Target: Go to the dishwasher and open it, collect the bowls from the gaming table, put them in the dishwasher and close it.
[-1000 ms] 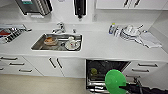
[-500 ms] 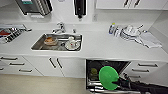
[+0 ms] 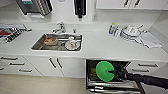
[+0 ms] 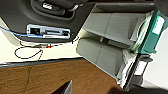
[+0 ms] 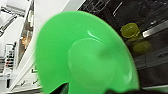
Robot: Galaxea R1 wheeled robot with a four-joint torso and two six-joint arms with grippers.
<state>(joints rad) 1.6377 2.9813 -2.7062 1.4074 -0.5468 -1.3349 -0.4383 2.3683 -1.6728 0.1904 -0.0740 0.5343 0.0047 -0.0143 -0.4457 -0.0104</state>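
The large bright green round plastic bowl [image 3: 105, 71] hangs tilted on its edge over the open built-in dishwasher with the dark interior [image 3: 90, 65], which is under the white counter [image 3: 100, 47], to the right of the steel sink [image 3: 35, 46]. The right gripper [image 3: 113, 73] comes in from the right on a dark arm and pinches the bowl at its rim, so the jaws are closed on it. In the right wrist view the bowl shows its underside, and past it the smaller pale yellow-green plastic bowl [image 5: 130, 30] sits already in the rack, further inside.

For the left gripper, I cannot tell how its jaws stand; its wrist camera looks at a brown wooden floor [image 4: 62, 77] and grey waste bins [image 4: 105, 52].

I judge that the risk is in the thin grip at the rim: the bowl is smooth and held from one side, so it can turn or slip out if it touches the rack wires. If it is let go too high it could fall onto the yellow-green bowl, or land flat and stop the door from closing.
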